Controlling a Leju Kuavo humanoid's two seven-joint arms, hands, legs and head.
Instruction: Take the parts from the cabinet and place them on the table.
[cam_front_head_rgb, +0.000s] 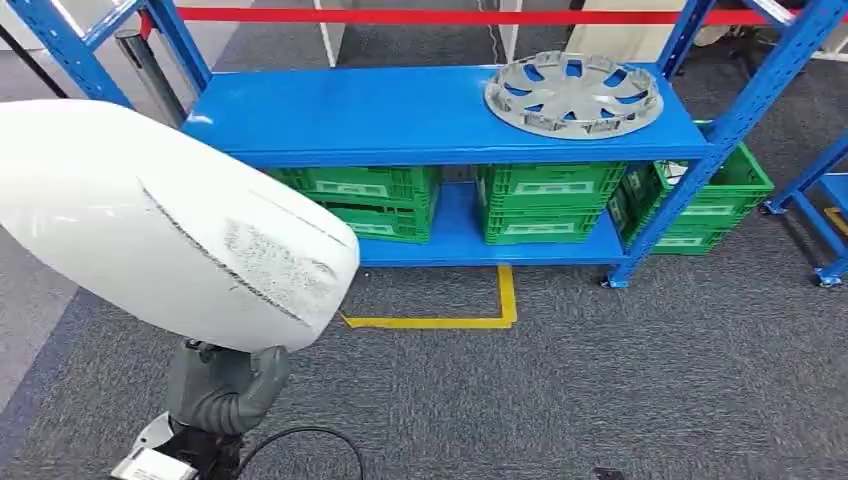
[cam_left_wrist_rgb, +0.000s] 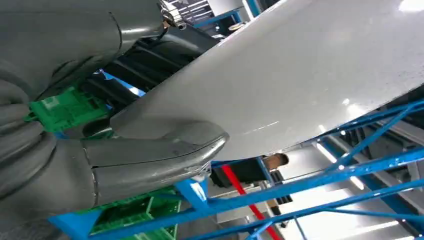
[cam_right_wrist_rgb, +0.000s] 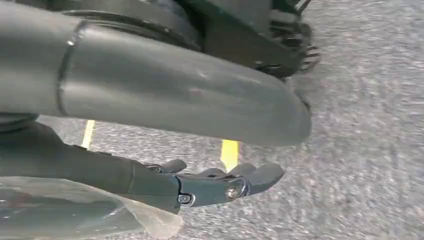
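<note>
Grey carpet floor (cam_front_head_rgb: 650, 380) with yellow tape marking (cam_front_head_rgb: 470, 318). Blue steel shelving rack (cam_front_head_rgb: 400, 120); red barrier strip (cam_front_head_rgb: 420, 15) behind it.

Top shelf: one grey wheel cover (cam_front_head_rgb: 574, 93), lying flat toward the right end.

Lower shelf: green plastic crates (cam_front_head_rgb: 545, 200), each with a pale label, text too small to read.

Held item: large white curved panel (cam_front_head_rgb: 160, 220), gripped from beneath by left hand (cam_left_wrist_rgb: 150, 160), thumb pressed against its underside.

Right hand (cam_right_wrist_rgb: 220, 185): holding nothing, fingers extended and apart, above the carpet.

Person (cam_left_wrist_rgb: 260, 167) standing beyond the rack.
</note>
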